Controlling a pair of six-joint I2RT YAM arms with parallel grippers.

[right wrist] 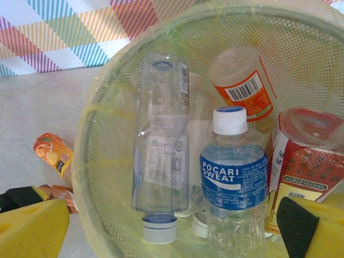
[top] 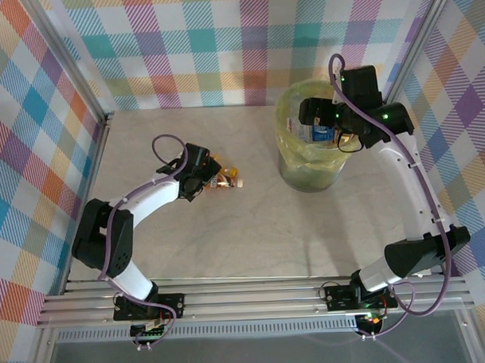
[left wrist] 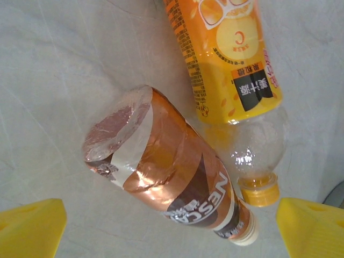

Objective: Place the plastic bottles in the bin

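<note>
Two plastic bottles lie side by side on the table. One has a copper Nescafe label (left wrist: 177, 183) (top: 219, 182) and the other an orange label with a yellow cap (left wrist: 226, 59) (top: 229, 175). My left gripper (left wrist: 172, 234) (top: 196, 179) hangs open right over them, its yellow fingertips (left wrist: 29, 226) on either side of the copper bottle's neck end, not touching it. The bin (top: 288, 152) (right wrist: 102, 140) stands at the back right and holds several bottles, among them a blue-labelled Pocari Sweat bottle (right wrist: 234, 174) and an upside-down clear one (right wrist: 161, 156). My right gripper (right wrist: 172, 236) (top: 320, 115) is open above the bin's mouth with nothing in it.
Checked walls close in the table at the back and both sides, with metal posts at the corners. A rail runs along the near edge by the arm bases. Bare marbled tabletop (top: 252, 237) lies between the bottles and the bin.
</note>
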